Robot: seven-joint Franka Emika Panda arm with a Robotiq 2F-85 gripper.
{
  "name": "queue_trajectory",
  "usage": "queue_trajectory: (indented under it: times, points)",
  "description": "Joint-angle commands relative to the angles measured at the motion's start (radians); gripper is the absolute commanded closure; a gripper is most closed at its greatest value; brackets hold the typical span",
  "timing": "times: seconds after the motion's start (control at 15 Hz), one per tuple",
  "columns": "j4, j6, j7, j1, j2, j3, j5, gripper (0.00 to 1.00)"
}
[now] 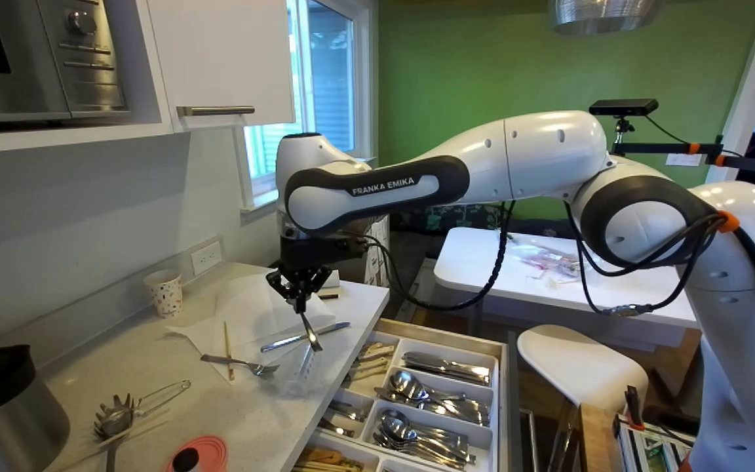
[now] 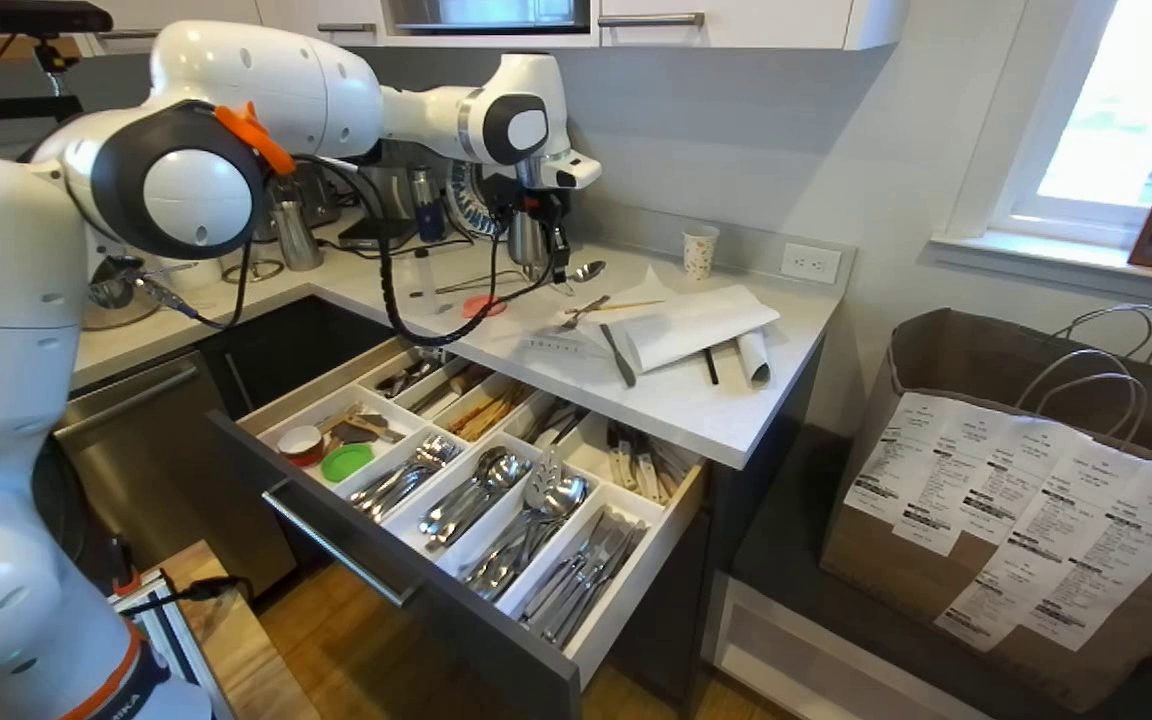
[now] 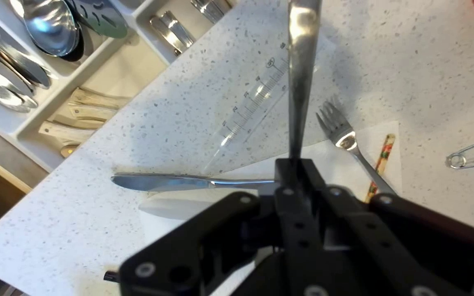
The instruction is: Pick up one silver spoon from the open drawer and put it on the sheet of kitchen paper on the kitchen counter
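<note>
Evidently past the pick; placing is what remains. Black two-fingered end effector clamped on a slim silver metal spoon; spoon by the task sentence, no bowl clearly made out. Spoon is out of the wide, dark-fronted pull-out drawer, where more cutlery lies sorted in white compartments. It hangs over the pale speckled worktop; in wrist view its gripped end shows against the margin of the rumpled white sheet of kitchen paper. Not laid down, not released. Whether the lower end touches anything, cannot tell. Left to do, as judged: shift further over the paper, lower, let go, draw clear.

Bearing: long axis tilted, neither flat nor plumb. In an exterior view the spoon slopes down from the fingertips, free end toward the worktop's front edge. In wrist view it runs nearly straight up, broadening, cut off by the top border; which end is gripped, uncertain. Axis there lies aslant to the drawer-side edge. Silver fork and silver table knife lie close by; laying the spoon flat will likely want room clear of both.
</note>
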Motion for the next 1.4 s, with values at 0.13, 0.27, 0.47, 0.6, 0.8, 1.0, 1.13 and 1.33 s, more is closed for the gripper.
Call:
queue_trajectory:
  times: [0.13,0.27,0.47,0.6,0.8,1.0,1.13,1.33]
  points:
    - [0.043,0.018,0.05,0.015,0.034,-0.02,0.015,0.98]
    - [0.109,0.022,0.151,0.017,0.09,-0.03,0.031,0.98]
    - [0.206,0.023,0.294,0.007,0.182,-0.036,0.057,0.98]
    - [0.269,0.047,0.369,-0.006,0.244,-0.034,0.087,0.98]
    - [0.354,0.07,0.479,-0.025,0.322,-0.032,0.135,0.98]
    - [0.429,0.106,0.592,-0.041,0.388,-0.034,0.167,0.98]
    - [0.465,0.162,0.674,-0.044,0.424,-0.045,0.162,0.98]
    - [0.515,0.189,0.791,-0.049,0.474,-0.07,0.144,0.98]
